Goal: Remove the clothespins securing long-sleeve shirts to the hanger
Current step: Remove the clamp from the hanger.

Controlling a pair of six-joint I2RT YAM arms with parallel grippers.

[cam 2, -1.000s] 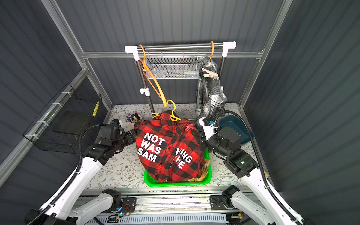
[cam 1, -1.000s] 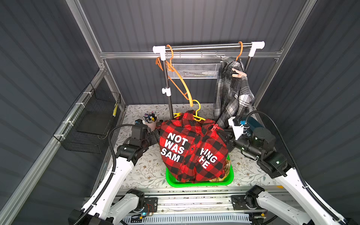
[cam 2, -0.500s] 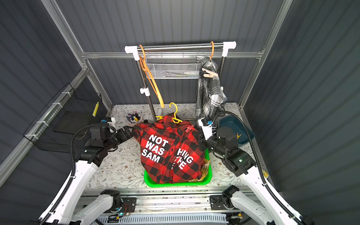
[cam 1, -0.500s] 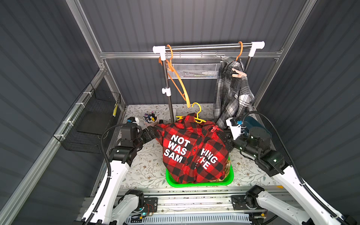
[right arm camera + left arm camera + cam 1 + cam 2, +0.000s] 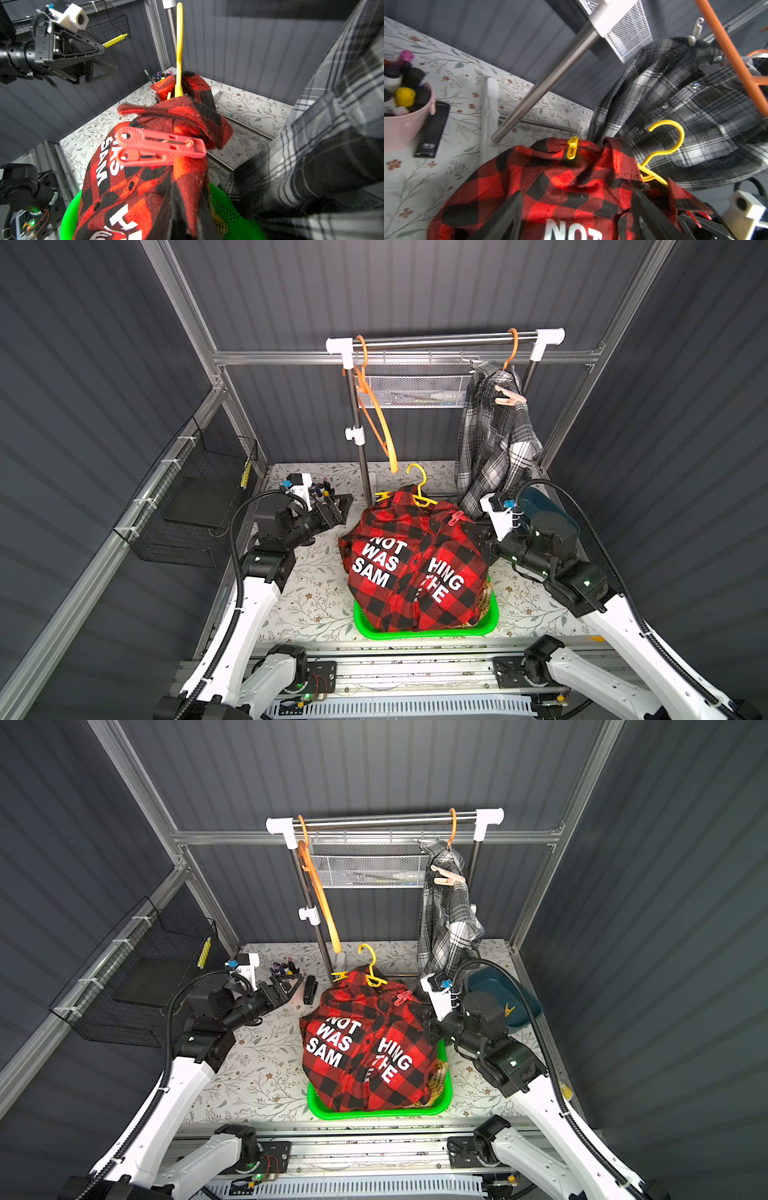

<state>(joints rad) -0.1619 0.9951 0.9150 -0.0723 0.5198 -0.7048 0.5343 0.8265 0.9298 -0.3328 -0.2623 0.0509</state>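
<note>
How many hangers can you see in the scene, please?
3: a bare orange hanger at the rail's left end, a second orange hanger holding the grey plaid shirt, and a yellow hanger in the red shirt. More may be hidden underneath.

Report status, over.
Left pincer open, empty. Right pincer shut on red shirt. Yellow pin, red pin clipped on. Rack post near yellow pin.

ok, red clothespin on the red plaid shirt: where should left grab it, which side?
Grip the red clothespin by its two splayed tail ends with the round holes, squeezing them together. Its jaws bite the red plaid shirt at the far end; the tails stick out free toward the front, so the open left gripper should probably come from there.
</note>
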